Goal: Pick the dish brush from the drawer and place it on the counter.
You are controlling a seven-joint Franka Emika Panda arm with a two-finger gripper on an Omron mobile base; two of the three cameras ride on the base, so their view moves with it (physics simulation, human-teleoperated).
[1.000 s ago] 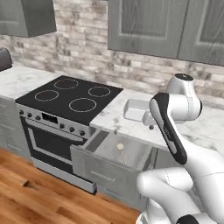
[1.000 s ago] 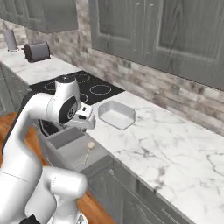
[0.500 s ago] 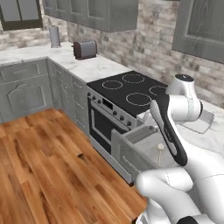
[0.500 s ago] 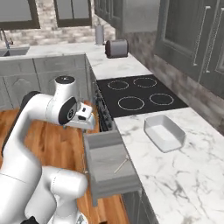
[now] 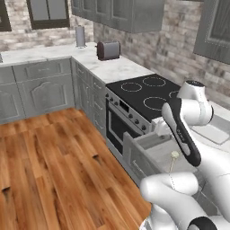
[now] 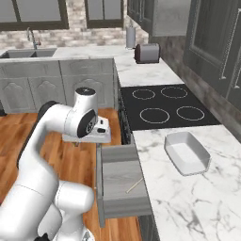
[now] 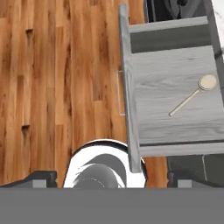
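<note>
From the left base view the drawer [image 5: 155, 148] stands open with the dish brush [image 5: 173, 158] on its floor, the right base view puts the brush at five o'clock of the gripper [image 6: 94, 136], whose spread I cannot tell, and the hand view shows the brush at two o'clock, apart from the walls.

White dish [image 6: 187, 152] near stovetop [image 6: 164, 106]; toaster [image 6: 147, 53] beyond.

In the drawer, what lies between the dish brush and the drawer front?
Nothing: in the hand view, only bare pale floor of the drawer lies between the dish brush and the drawer front.
</note>
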